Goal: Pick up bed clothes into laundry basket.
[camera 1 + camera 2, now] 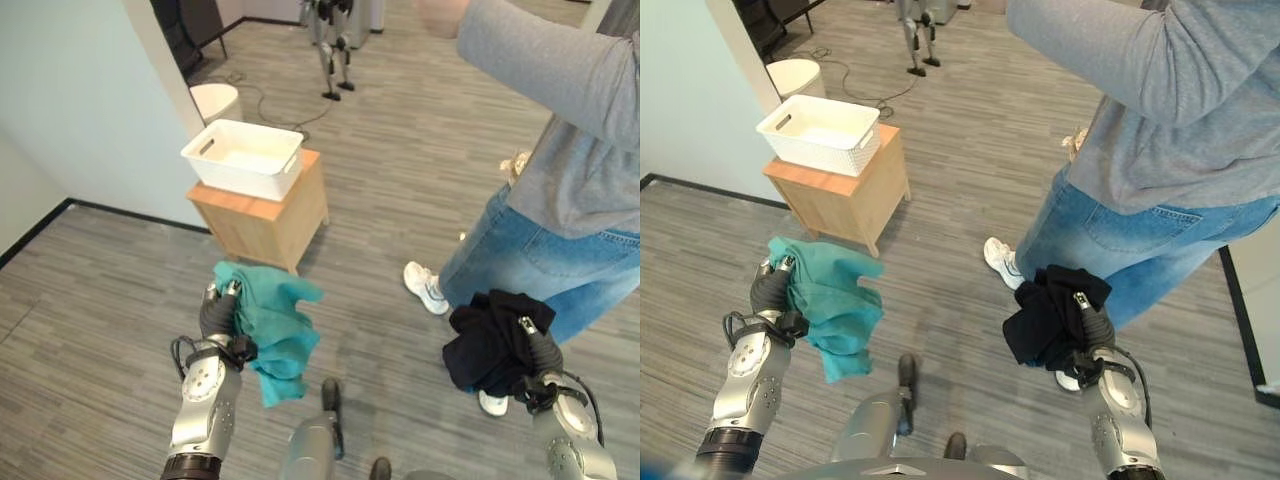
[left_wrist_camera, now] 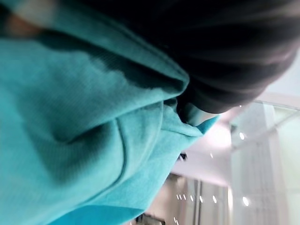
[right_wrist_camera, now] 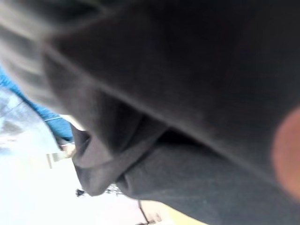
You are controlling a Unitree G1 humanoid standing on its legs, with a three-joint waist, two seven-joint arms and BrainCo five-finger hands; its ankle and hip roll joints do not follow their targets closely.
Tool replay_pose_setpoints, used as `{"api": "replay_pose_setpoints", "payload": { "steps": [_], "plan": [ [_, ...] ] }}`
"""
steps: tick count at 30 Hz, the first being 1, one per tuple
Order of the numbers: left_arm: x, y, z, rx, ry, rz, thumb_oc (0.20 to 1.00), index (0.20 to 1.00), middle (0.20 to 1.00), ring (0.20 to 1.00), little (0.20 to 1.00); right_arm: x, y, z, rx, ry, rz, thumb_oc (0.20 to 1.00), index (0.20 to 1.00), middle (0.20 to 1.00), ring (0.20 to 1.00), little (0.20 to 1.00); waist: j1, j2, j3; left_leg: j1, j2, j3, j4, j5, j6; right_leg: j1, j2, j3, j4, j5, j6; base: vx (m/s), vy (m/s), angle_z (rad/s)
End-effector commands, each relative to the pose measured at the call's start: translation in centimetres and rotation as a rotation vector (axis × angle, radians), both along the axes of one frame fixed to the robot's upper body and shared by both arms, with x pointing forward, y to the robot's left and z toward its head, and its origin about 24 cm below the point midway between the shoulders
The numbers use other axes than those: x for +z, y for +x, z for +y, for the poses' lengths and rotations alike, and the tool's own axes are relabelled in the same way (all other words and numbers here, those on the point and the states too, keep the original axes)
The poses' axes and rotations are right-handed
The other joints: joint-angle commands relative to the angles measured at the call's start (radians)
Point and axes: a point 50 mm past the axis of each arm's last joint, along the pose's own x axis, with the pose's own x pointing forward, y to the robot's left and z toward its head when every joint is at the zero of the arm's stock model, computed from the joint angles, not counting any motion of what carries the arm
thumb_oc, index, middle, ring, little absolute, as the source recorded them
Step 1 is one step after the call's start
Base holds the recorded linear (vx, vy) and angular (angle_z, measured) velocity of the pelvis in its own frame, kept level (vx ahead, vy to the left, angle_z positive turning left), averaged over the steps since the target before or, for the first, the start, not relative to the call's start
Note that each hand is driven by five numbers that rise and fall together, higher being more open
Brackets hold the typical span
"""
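Two hands are raised over the grey plank floor [image 1: 110, 300], each with a bundle of cloth; the left hand [image 1: 218, 312] has its fingers curled round a teal garment [image 1: 275, 325], which bunches against the hand and hangs down on its right side; the right hand [image 1: 1090, 325] is closed on a black garment [image 1: 1045, 315], a crumpled mass draped over its fingers and hanging to the left of the wrist; both garments are held in the air, well apart from each other. Far and to the left, a white basket [image 1: 245, 158] stands on a small wooden cabinet [image 1: 262, 218]. A person [image 1: 1160, 150] in a grey top and jeans stands just beyond the right hand.
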Motion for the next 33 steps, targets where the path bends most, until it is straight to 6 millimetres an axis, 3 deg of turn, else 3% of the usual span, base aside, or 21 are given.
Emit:
{"api": "replay_pose_setpoints", "payload": {
  "steps": [1,3,5,6,9,10,11,12,13,14,15,16,17,18,20,21,22,23,26,31,33],
  "plan": [
    [3.8,0.2,1.3,0.01,0.097,-0.161,0.2,0.2,0.2,0.2,0.2,4.8,2.3,0.9,0.075,-0.043,-0.246,0.2,0.2,0.2,0.2,0.2,0.02,-0.03,-0.093,0.035,0.019,0.042,-0.005,0.115,0.012,0.054,-0.083,0.068,0.124,-0.102,0.122,0.6,0.003,-0.16],
    [3.8,0.1,1.2,0.004,0.115,-0.155,0.2,0.2,0.2,0.2,0.2,4.8,2.9,1.6,0.097,-0.032,-0.257,0.2,0.2,0.2,0.2,0.2,0.047,-0.065,-0.115,0.053,-0.005,0.043,0.031,0.059,0.051,0.029,-0.128,0.045,0.272,-0.072,0.165,0.55,0.018,-0.04],
    [3.6,-0.2,1.3,-0.002,0.133,-0.139,0.2,0.2,0.2,0.2,0.2,4.6,3.3,2.5,0.109,-0.005,-0.257,0.2,0.2,0.2,0.2,0.2,0.082,-0.09,-0.109,0.094,-0.037,0.024,0.072,-0.029,0.105,-0.058,-0.188,0.056,0.644,0.21,0.282,0.53,0.078,0.0],
    [3.9,0.0,1.1,-0.012,0.128,-0.147,0.2,0.2,0.2,0.2,0.2,4.6,3.6,3.0,0.118,0.02,-0.262,0.2,0.2,0.2,0.2,0.2,0.077,-0.062,-0.089,0.14,-0.017,0.003,0.08,-0.047,0.118,-0.163,-0.197,0.067,0.814,0.264,0.288,0.45,0.067,-0.02],
    [4.0,0.0,0.7,-0.039,0.139,-0.15,0.2,0.2,0.2,0.2,0.2,4.4,3.8,3.8,0.143,0.014,-0.252,0.2,0.2,0.2,0.2,0.2,0.022,-0.006,-0.031,0.248,0.003,-0.1,0.057,-0.069,0.128,-0.381,-0.186,0.094,1.005,0.193,0.24,0.42,-0.094,1.0],
    [4.0,0.2,0.5,-0.054,0.15,-0.149,0.2,0.2,0.2,0.2,0.2,4.3,3.7,3.9,0.155,0.024,-0.248,0.2,0.2,0.2,0.2,0.2,0.005,0.002,-0.027,0.281,-0.004,-0.136,0.04,-0.076,0.123,-0.42,-0.202,0.106,0.969,0.161,0.227,0.67,-0.286,1.73],
    [4.5,0.7,0.0,-0.096,0.15,-0.17,0.2,0.2,0.2,0.2,0.2,4.2,3.5,3.8,0.16,0.028,-0.24,0.2,0.2,0.2,0.2,0.2,-0.023,0.008,-0.021,0.326,-0.004,-0.213,0.02,-0.088,0.101,-0.466,-0.241,0.128,0.801,0.129,0.202,0.51,-0.235,1.57],
    [4.5,0.7,0.0,-0.096,0.15,-0.171,0.2,0.2,0.2,0.2,0.2,4.2,3.5,3.8,0.16,0.028,-0.241,0.2,0.2,0.2,0.2,0.2,-0.026,0.013,-0.022,0.324,0.001,-0.218,0.019,-0.085,0.1,-0.462,-0.237,0.121,0.791,0.136,0.2,0.53,-0.312,1.85],
    [4.9,1.0,-0.3,-0.116,0.155,-0.186,0.2,0.2,0.2,0.2,0.2,4.1,3.4,3.6,0.155,0.023,-0.235,0.2,0.2,0.2,0.2,0.2,-0.028,0.005,-0.021,0.343,-0.002,-0.255,0.018,-0.104,0.079,-0.473,-0.275,0.152,0.645,0.137,0.197,0.49,-0.358,1.72],
    [5.2,1.2,-0.3,-0.121,0.167,-0.195,0.2,0.2,0.2,0.2,0.2,4.0,3.3,3.1,0.14,0.006,-0.224,0.2,0.2,0.2,0.2,0.2,-0.039,-0.015,-0.032,0.364,0.004,-0.313,0.001,-0.132,0.039,-0.46,-0.29,0.207,0.378,0.146,0.217,0.51,-0.351,1.38],
    [5.2,1.2,-0.3,-0.121,0.168,-0.194,0.2,0.2,0.2,0.2,0.2,4.0,3.3,3.1,0.139,0.006,-0.223,0.2,0.2,0.2,0.2,0.2,-0.042,-0.011,-0.029,0.37,0.009,-0.316,0.0,-0.135,0.039,-0.444,-0.287,0.199,0.36,0.15,0.218,0.47,-0.366,1.15],
    [5.7,1.8,-0.4,-0.124,0.18,-0.213,0.2,0.2,0.2,0.2,0.2,4.1,3.3,2.5,0.123,-0.013,-0.22,0.2,0.2,0.2,0.2,0.2,-0.055,-0.021,-0.028,0.373,0.018,-0.363,0.002,-0.145,0.021,-0.431,-0.269,0.284,0.23,0.15,0.235,0.21,-0.143,0.69],
    [5.7,1.8,-0.4,-0.124,0.18,-0.213,0.2,0.2,0.2,0.2,0.2,4.1,3.3,2.5,0.122,-0.013,-0.219,0.2,0.2,0.2,0.2,0.2,-0.056,-0.019,-0.029,0.378,0.02,-0.364,0.0,-0.152,0.023,-0.424,-0.267,0.281,0.226,0.144,0.237,0.43,-0.455,0.9],
    [6.3,2.6,-0.6,-0.133,0.208,-0.232,0.2,0.2,0.2,0.2,0.2,4.5,3.3,1.6,0.104,-0.044,-0.226,0.2,0.2,0.2,0.2,0.2,-0.053,-0.042,-0.043,0.38,0.046,-0.423,0.01,-0.163,0.0,-0.4,-0.238,0.377,0.191,0.136,0.258,0.33,-0.455,0.58],
    [6.2,2.6,-0.9,-0.149,0.207,-0.232,0.2,0.2,0.2,0.2,0.2,4.5,3.6,1.6,0.098,-0.027,-0.235,0.2,0.2,0.2,0.2,0.2,-0.042,-0.046,-0.05,0.356,0.065,-0.459,0.048,-0.144,-0.015,-0.378,-0.24,0.34,0.167,0.147,0.257,0.31,-0.482,1.2],
    [5.7,2.2,-0.7,-0.145,0.182,-0.215,0.2,0.2,0.2,0.2,0.2,4.8,3.5,1.1,0.102,-0.027,-0.24,0.2,0.2,0.2,0.2,0.2,-0.025,-0.064,-0.05,0.314,0.103,-0.468,0.177,-0.082,-0.032,-0.355,-0.227,0.295,0.187,0.142,0.233,0.27,-0.343,1.38],
    [5.6,2.2,-0.7,-0.145,0.181,-0.214,0.2,0.2,0.2,0.2,0.2,4.8,3.5,1.1,0.102,-0.027,-0.239,0.2,0.2,0.2,0.2,0.2,-0.029,-0.059,-0.05,0.314,0.108,-0.473,0.187,-0.097,-0.032,-0.347,-0.224,0.288,0.187,0.133,0.233,0.31,-0.756,0.95],
    [5.5,2.8,-1.4,-0.153,0.111,-0.22,0.2,0.2,0.2,0.2,0.2,7.0,4.3,-0.1,0.096,-0.058,-0.318,0.2,0.2,0.2,0.2,0.2,-0.031,-0.085,-0.008,0.164,0.165,-0.424,0.519,-0.008,-0.003,-0.279,-0.218,0.209,0.158,0.134,0.175,0.1,-0.565,1.11],
    [6.0,3.9,-2.5,-0.217,0.11,-0.226,0.2,0.2,0.2,0.2,0.2,10.2,5.9,-1.0,0.124,-0.168,-0.398,0.2,0.2,0.2,0.2,0.2,-0.014,-0.102,0.031,0.064,0.176,-0.305,0.652,-0.017,-0.003,-0.187,-0.191,0.127,0.126,0.096,0.124,0.15,-0.518,1.33],
    [7.3,5.1,-3.7,-0.264,0.126,-0.263,0.2,0.2,0.2,0.2,0.2,11.7,6.6,-1.3,0.135,-0.186,-0.436,0.2,0.2,0.2,0.2,0.2,-0.004,-0.086,0.005,0.016,0.094,-0.227,0.435,-0.021,-0.015,-0.14,-0.175,0.078,0.127,0.049,0.124,0.27,-0.181,0.49],
    [7.1,5.1,-4.0,-0.285,0.151,-0.256,0.2,0.2,0.2,0.2,0.2,11.9,6.6,-0.8,0.172,-0.211,-0.435,0.2,0.2,0.2,0.2,0.2,0.014,-0.059,-0.028,0.018,0.016,-0.117,0.167,0.027,-0.001,-0.103,-0.115,0.057,0.111,0.014,0.128,0.4,-0.185,0.88]
  ]
}}
